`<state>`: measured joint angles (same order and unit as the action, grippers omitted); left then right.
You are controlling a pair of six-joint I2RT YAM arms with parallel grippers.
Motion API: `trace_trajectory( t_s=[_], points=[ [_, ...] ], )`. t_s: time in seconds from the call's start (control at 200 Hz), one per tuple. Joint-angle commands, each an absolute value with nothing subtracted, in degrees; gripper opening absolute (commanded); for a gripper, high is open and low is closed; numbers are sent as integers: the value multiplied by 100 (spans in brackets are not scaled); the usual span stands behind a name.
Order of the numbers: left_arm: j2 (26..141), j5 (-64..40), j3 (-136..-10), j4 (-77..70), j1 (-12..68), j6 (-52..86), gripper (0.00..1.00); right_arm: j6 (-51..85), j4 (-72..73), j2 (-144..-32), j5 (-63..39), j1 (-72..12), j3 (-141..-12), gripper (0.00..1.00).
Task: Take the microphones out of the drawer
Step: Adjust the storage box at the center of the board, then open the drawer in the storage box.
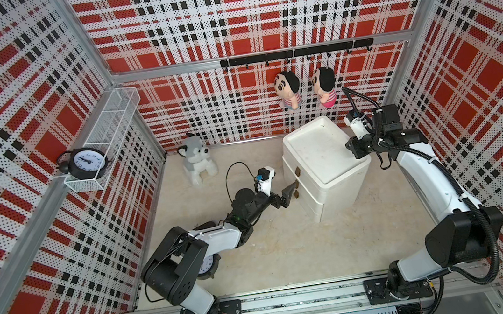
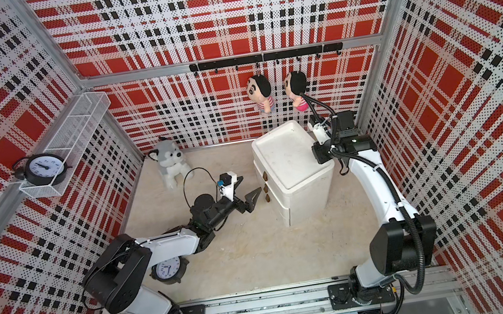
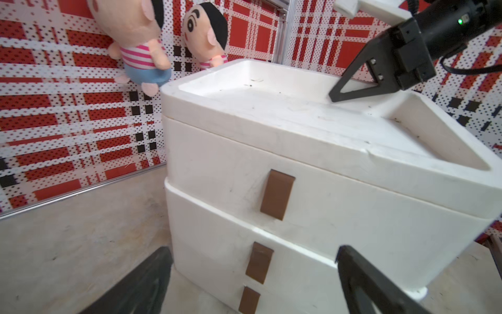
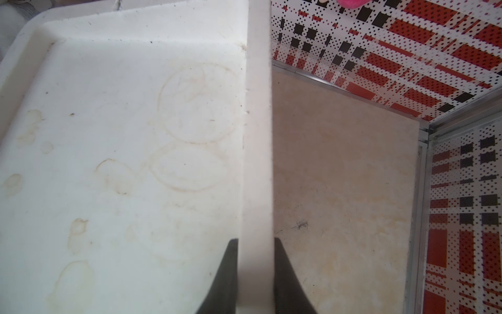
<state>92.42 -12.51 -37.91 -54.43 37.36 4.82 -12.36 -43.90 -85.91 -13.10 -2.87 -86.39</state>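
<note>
The microphone is out of sight (presumably inside one of the three shut drawers; I cannot tell which). The top brown handle (image 3: 277, 194) lies straight ahead of the left pincer (image 2: 247, 189), whose jaws are wide apart and whose arm stretches low over the table (image 1: 274, 254). The right pincer (image 4: 255, 274) is clamped on the top rim of the white cabinet (image 1: 320, 155).

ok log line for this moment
left hand: open at drawer handles | right hand: shut on cabinet rim | drawers: closed | microphone: not visible
</note>
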Motion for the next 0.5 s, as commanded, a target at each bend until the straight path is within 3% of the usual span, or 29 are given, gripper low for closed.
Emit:
trace_trajectory(
  t_s=[0.0,0.18,0.496],
  points=[
    [9466,-1352,-3993,-5876,3872,130,94,-1816,-4122,-8485,-1826,-279,-8578,0],
    [9716,-1262,-4108,-6187,3919,9,89,-2118,-4070,-8576,-2112,-278,-8612,0],
    [9792,-1106,-4199,-6150,3929,-124,66,-2075,-4069,-8683,-2228,-276,-8795,0]
  ],
)
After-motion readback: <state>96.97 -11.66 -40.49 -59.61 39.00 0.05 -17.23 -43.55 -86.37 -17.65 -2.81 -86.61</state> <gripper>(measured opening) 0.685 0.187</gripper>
